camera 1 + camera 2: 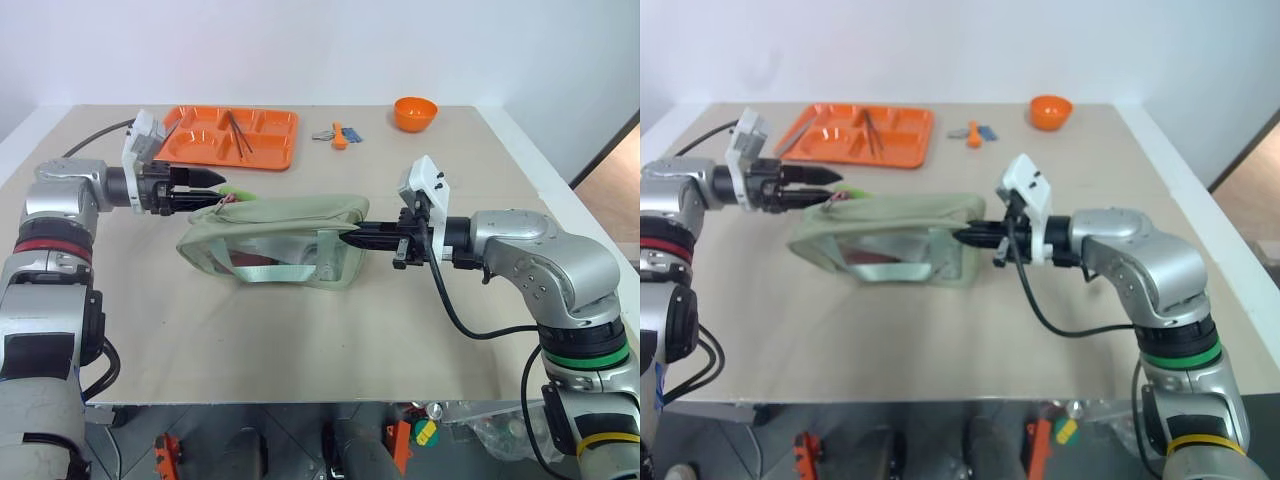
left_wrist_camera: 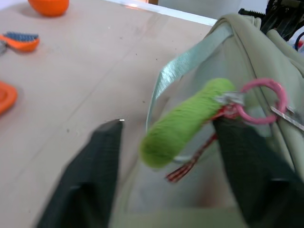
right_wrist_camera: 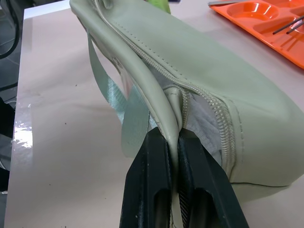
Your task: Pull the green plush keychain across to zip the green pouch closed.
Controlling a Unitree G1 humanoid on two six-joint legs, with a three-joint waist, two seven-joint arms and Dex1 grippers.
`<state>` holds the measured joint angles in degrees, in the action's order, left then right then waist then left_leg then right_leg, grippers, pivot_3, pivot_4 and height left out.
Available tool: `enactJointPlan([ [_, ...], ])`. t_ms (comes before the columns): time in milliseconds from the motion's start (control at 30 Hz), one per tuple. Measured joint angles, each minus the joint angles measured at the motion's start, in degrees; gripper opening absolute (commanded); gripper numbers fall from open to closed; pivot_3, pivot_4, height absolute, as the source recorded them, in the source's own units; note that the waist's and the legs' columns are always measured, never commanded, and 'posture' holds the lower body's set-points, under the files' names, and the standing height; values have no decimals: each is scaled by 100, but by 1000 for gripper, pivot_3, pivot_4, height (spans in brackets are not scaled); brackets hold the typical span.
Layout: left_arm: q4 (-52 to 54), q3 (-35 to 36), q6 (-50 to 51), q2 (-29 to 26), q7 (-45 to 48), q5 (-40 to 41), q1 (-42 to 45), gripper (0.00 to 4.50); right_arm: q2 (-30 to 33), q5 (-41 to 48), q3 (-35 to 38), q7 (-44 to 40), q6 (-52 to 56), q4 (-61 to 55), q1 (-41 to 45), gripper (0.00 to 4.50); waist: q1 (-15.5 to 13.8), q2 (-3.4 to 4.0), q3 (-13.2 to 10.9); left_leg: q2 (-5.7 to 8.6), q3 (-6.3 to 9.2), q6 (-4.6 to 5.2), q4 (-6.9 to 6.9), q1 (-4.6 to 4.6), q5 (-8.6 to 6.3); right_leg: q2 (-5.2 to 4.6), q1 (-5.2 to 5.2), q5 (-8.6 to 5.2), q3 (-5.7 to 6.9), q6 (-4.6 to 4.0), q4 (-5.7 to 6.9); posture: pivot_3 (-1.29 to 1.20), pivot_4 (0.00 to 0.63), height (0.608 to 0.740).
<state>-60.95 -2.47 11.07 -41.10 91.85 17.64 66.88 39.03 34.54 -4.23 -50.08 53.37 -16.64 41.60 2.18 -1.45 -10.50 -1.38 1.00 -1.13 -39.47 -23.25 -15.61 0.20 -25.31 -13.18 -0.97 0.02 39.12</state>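
While the right claw (image 3: 173,142) pinches the green pouch (image 3: 228,90), the left claw (image 2: 166,142) gapes.

A: Where is the pouch (image 1: 275,240) located?

B: On the table (image 1: 300,340), near its centre.

A: And relative to the pouch?

B: The tray (image 1: 232,138) lies behind it, to the left. The bowl (image 1: 415,113) lies behind it, to the right. The keychain (image 2: 183,122) sits at its left end.

head pair looks down over table (image 1: 300,330); wrist cameras close on green pouch (image 3: 213,90)
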Motion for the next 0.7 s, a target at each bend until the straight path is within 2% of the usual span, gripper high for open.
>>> enactJointPlan([
  [67,71,-21,9,0,1,41,-37,976,1,0,0,0,0,2,1,0,-2,0,0,0,0,0,0,0,0,-1,0,0,0,0,0,0,150,740],
  [167,170,-88,9,0,3,98,-37,34,1,-1,-2,0,2,7,12,0,-2,0,0,1,-1,0,-1,0,0,-1,0,0,-2,0,0,0,150,740],
  [533,306,-263,-52,-49,5,205,-36,34,0,-2,-27,-13,5,46,88,0,-1,0,0,0,-2,0,-1,0,0,-1,0,0,-2,0,0,0,150,740],
  [633,285,-112,-388,-4,-48,136,-31,34,-3,-3,-30,-15,4,69,99,0,-2,0,0,0,-1,0,-1,0,0,0,0,0,-1,0,0,0,150,740],
  [700,251,317,-842,223,-385,191,47,34,-3,-9,-30,-11,2,96,114,0,-25,0,0,-1,-1,0,-4,-1,0,-2,0,0,1,0,0,0,150,740],
])
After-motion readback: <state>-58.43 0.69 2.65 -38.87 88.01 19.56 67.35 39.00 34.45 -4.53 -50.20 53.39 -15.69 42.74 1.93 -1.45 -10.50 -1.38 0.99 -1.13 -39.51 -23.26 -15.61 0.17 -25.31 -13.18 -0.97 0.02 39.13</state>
